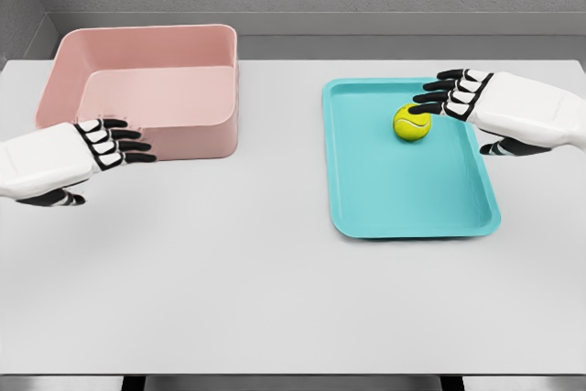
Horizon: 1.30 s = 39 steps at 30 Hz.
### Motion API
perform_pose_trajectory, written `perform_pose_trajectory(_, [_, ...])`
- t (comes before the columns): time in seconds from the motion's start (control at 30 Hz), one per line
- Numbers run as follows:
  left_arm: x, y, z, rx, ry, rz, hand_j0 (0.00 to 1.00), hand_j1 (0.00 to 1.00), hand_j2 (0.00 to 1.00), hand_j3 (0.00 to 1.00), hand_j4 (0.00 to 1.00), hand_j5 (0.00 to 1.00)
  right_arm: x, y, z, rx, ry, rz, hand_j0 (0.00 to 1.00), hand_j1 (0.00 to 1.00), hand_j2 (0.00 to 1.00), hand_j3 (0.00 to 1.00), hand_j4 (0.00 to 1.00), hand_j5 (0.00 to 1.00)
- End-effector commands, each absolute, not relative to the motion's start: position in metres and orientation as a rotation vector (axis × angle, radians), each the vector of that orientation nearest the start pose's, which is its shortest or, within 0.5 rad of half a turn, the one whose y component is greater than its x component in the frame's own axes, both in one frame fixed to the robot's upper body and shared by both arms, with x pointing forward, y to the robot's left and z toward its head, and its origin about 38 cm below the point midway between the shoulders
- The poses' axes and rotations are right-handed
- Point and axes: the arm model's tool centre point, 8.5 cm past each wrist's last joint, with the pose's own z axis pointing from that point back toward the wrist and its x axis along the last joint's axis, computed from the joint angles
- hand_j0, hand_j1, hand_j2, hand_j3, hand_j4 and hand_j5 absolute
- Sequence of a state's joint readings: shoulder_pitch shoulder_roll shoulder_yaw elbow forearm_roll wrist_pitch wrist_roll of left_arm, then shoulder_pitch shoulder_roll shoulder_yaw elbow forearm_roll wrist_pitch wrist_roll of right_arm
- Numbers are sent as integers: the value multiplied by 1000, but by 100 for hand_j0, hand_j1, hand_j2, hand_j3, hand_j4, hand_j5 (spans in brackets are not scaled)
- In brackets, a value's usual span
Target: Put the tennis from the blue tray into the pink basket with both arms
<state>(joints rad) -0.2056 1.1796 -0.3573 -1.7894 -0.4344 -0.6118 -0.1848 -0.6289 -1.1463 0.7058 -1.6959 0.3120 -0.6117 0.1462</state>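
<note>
The yellow-green tennis ball [412,123] lies in the upper part of the blue tray [403,199], right of the frame's centre on the white table [275,290]; its pale seam shows, but any brand mark on it is too small to read, and neither tray nor basket bears legible writing. The right hand [494,107] enters from the right edge with its fingers [439,96] spread and extended just above and beside the ball, holding nothing. The left hand [78,153], at the left edge, is likewise open and empty, its fingertips [137,146] in front of the near wall of the pink basket [197,135] in the upper left.
</note>
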Motion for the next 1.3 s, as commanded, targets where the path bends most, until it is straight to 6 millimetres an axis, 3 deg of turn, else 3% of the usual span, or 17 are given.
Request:
perform_pose_trajectory(0.0, [336, 359, 245, -741, 1999, 2915, 100, 100, 100, 100, 100, 100, 380, -329, 281, 692, 2213, -2707, 100, 100, 100, 100, 100, 100])
perform_pose_trajectory(0.2, [334, 360, 243, -732, 1990, 2928, 100, 100, 100, 100, 100, 100, 384, -337, 278, 734, 2192, -2733, 100, 100, 100, 100, 100, 100])
perform_pose_trajectory(0.27, [333, 359, 242, -725, 1988, 2933, 100, 100, 100, 100, 100, 100, 388, -342, 273, 712, 2086, -2865, 100, 100, 100, 100, 100, 100])
perform_pose_trajectory(0.33, [333, 359, 240, -718, 1991, 2937, 100, 100, 100, 100, 100, 100, 416, -329, 263, 532, 1928, -3106, 100, 100, 100, 100, 100, 100])
perform_pose_trajectory(0.37, [332, 359, 240, -717, 1991, 2938, 100, 100, 100, 100, 100, 100, 426, -316, 267, 502, 1980, -3069, 100, 100, 100, 100, 100, 100])
perform_pose_trajectory(0.43, [332, 359, 239, -713, 1991, 2939, 100, 100, 100, 100, 100, 100, 439, -314, 288, 572, 2005, -3019, 100, 100, 100, 100, 100, 100])
perform_pose_trajectory(0.6, [331, 358, 236, -701, 1993, 2946, 100, 100, 100, 100, 100, 100, 478, -287, 273, 504, 1993, -3079, 99, 99, 99, 99, 99, 99])
perform_pose_trajectory(0.73, [330, 356, 230, -683, 1972, 2962, 100, 100, 100, 100, 100, 100, 507, -273, 245, 463, 1956, -3190, 99, 99, 99, 99, 99, 99])
perform_pose_trajectory(0.9, [330, 354, 227, -666, 1972, 2970, 100, 100, 100, 100, 100, 100, 520, -285, 215, 480, 1911, -3323, 99, 99, 99, 99, 99, 99])
perform_pose_trajectory(1.0, [329, 354, 225, -657, 1961, 2980, 100, 100, 100, 100, 100, 100, 524, -297, 208, 513, 1896, -3374, 99, 99, 99, 99, 99, 99])
perform_pose_trajectory(1.27, [329, 354, 226, -659, 1964, 2978, 100, 100, 100, 100, 100, 100, 527, -282, 200, 480, 1893, -3374, 99, 99, 99, 99, 99, 99])
